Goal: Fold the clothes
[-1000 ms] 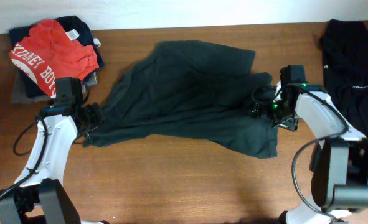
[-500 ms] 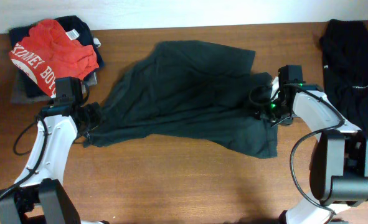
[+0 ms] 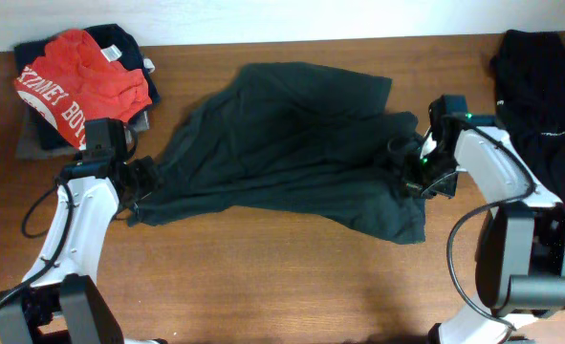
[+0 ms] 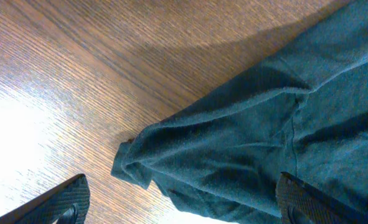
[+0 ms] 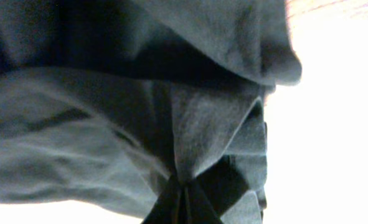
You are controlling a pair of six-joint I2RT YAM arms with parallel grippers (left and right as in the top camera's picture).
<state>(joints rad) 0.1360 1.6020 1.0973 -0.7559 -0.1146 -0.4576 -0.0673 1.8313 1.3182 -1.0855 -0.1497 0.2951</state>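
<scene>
Seen from overhead, left to right: at the far-left back corner of the wooden table (image 3: pixel 263 287) lies a pile of clothes (image 3: pixel 127 46), topped by a red shirt (image 3: pixel 83 81) with white lettering, crumpled rather than flat. Just in front of it the left gripper (image 3: pixel 141 179) sits at the left tip of the dark green T-shirt (image 3: pixel 282 143), which is spread, wrinkled and unfolded, across the middle of the table. The overhead view does not show how these jaws stand. The left wrist view does: the two fingers (image 4: pixel 65 202) stand wide apart at the bottom corners, with a folded-over corner of the shirt lying between them on the bare wood, and nothing is gripped. At the shirt's right edge the right gripper (image 3: pixel 408 174) presses into the cloth, and from above its fingertips are lost against the dark fabric. The right wrist view fills almost wholly with green cloth gathered into folds that converge on a single pinch at the bottom centre, where the jaws are clamped tight on a tuck of the shirt. The bright table surface shows along the right margin and at the bottom left edge. At the far right of the overhead view a black garment (image 3: pixel 540 86) lies heaped at the table's edge, well apart from the green shirt and touched by neither arm.
</scene>
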